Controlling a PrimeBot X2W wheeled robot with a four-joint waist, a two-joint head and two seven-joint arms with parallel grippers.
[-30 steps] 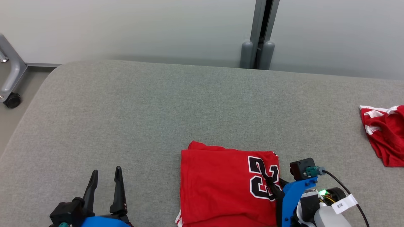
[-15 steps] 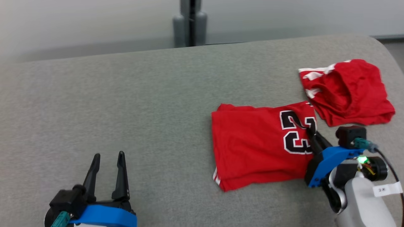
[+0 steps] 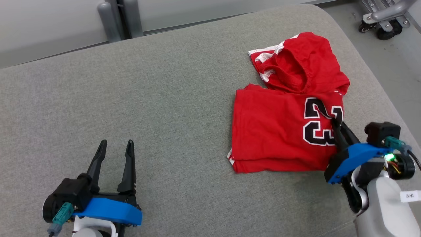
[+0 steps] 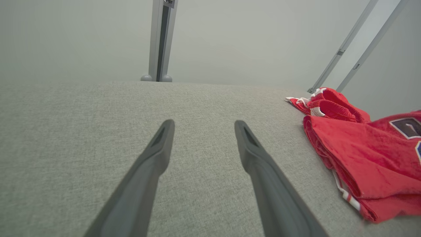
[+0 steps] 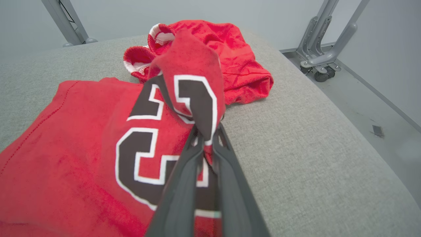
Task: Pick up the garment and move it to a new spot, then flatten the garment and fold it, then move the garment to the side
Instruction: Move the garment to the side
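Grey tbl (image 3: 164,98), pale wall (image 3: 49,26) — castor frame (image 3: 383,31)

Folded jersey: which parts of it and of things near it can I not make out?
- Right wrist view: the right end effector is shut on the folded jersey; the raised cloth covers its tips and part of the crumpled garment behind.
- Left wrist view: the right edge cuts off the jersey and its number.
- Head view: its top layer hides the inner layers.

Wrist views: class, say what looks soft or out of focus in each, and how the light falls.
Right wrist view: right fingers soft near the lens, jersey print crisp. Left wrist view: left fingers large and blurred, table weave sharp farther off. Both: even light, faint shadows.
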